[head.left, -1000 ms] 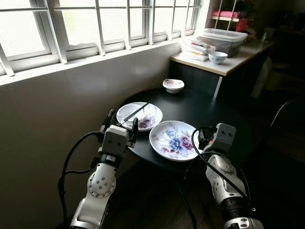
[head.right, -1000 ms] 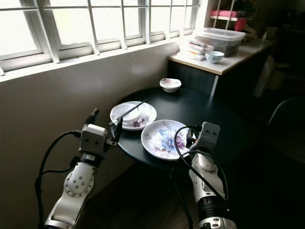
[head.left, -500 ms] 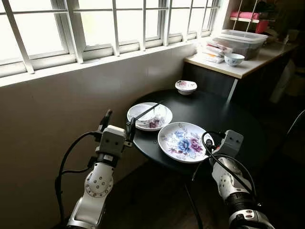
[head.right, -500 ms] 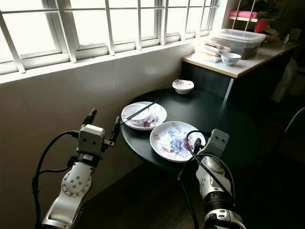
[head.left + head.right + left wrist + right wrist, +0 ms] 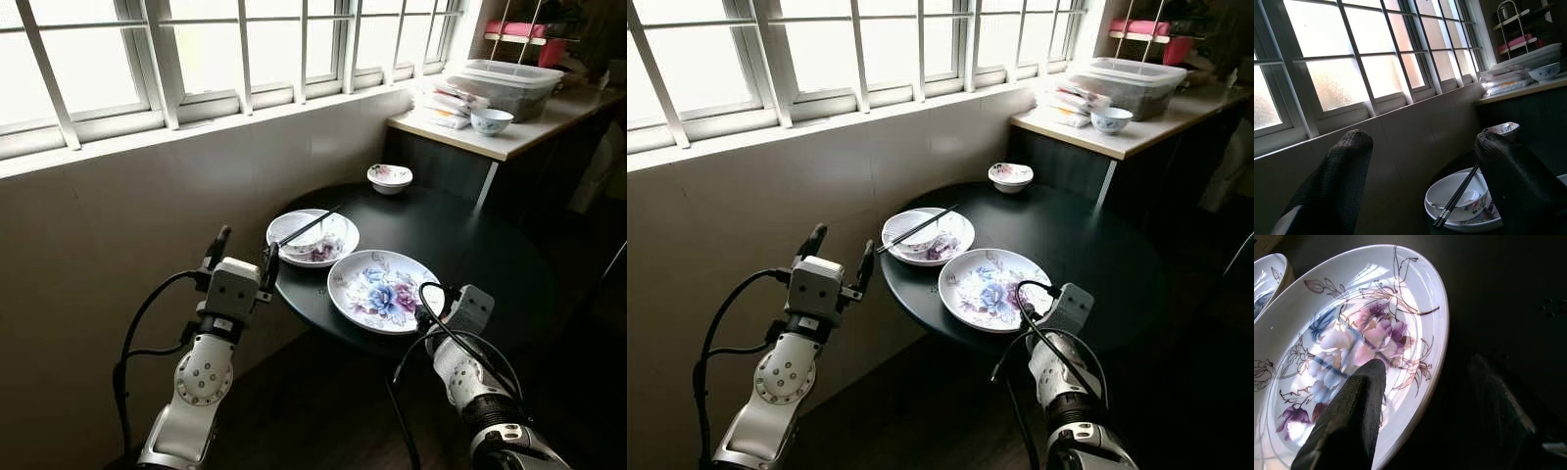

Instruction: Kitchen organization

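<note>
The large floral plate (image 5: pixel 383 291) is set at the near edge of the round black table (image 5: pixel 470 245), and the right gripper (image 5: pixel 1425 396) is held open astride its near right rim: one finger (image 5: pixel 1352 411) is seen over the painted face, the other dimly out over the dark tabletop. The right arm is judged the nearer. The left gripper (image 5: pixel 242 257) is spread open and empty at the table's left edge, just short of the bowl on a plate (image 5: pixel 312 238). The chopsticks (image 5: pixel 309 226) laid across that bowl run from near left to far right, the near tips pointing toward the left gripper
</note>
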`<state>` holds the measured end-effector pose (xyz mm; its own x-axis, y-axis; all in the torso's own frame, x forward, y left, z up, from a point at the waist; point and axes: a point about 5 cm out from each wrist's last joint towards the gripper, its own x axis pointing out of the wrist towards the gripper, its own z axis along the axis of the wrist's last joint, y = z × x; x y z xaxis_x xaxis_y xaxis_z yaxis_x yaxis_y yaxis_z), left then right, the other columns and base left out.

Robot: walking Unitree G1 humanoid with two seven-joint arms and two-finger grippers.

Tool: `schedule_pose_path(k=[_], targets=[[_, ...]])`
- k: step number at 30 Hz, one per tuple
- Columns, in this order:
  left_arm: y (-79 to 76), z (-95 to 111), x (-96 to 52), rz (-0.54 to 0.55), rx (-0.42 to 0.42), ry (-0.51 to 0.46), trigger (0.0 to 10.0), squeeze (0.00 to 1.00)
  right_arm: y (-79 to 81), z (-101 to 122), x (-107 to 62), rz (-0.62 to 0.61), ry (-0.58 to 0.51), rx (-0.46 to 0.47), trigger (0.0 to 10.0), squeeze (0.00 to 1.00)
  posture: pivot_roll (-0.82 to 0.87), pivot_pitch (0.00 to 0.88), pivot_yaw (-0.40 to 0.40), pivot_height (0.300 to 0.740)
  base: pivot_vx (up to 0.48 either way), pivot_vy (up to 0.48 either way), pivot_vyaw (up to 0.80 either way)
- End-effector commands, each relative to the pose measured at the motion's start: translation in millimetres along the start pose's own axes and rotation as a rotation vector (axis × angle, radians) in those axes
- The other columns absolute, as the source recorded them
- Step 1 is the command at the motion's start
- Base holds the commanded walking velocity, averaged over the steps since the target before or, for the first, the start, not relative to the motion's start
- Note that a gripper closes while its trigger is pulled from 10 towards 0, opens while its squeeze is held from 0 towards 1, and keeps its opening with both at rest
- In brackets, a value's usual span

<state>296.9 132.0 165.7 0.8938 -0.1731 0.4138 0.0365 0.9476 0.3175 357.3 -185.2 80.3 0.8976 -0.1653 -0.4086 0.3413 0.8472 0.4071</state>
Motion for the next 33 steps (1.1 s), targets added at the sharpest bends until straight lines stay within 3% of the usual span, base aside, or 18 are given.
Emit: schedule_pose_path(k=[1,16,18,19,21,22,33], targets=[[0.3,-1,0.7,0.001,0.006,0.007,10.0,0.0,2.1,3,1.3,0.002,0.005,0.026,10.0,0.0,0.01,0.0,-0.029,0.736,0.0,0.0,0.0],[-0.8,-4,-0.7,0.0,0.01,0.024,10.0,0.0,-0.1,-7,4.0,0.019,0.104,0.122,10.0,0.0,0.01,0.0,-0.031,0.736,0.0,0.0,0.0],[-1.3,-5,-1.2,0.0,0.009,0.026,10.0,0.0,-0.5,-7,4.1,0.021,0.106,0.136,9.5,0.0,0.01,0.0,-0.031,0.736,0.0,0.0,0.0],[-1.8,-5,-1.8,-0.001,0.009,0.028,10.0,0.0,-0.2,-8,4.1,0.026,0.107,0.143,4.5,0.0,0.01,0.0,-0.03,0.736,0.0,0.0,0.0],[-2.0,-6,-2.0,-0.001,0.009,0.029,10.0,0.0,0.0,-8,4.1,0.03,0.107,0.146,4.5,0.0,0.01,0.0,-0.03,0.736,0.0,0.0,0.0],[-2.3,-6,-2.4,-0.002,0.009,0.031,10.0,0.0,0.9,-8,3.9,0.038,0.108,0.159,0.0,0.0,0.01,0.0,-0.03,0.736,0.0,0.0,0.0],[-1.5,-8,-2.1,0.003,0.01,0.037,10.0,0.0,0.4,-8,3.2,-0.006,0.075,0.194,0.0,0.0,0.0,0.0,-0.03,0.736,0.0,0.0,0.0]])
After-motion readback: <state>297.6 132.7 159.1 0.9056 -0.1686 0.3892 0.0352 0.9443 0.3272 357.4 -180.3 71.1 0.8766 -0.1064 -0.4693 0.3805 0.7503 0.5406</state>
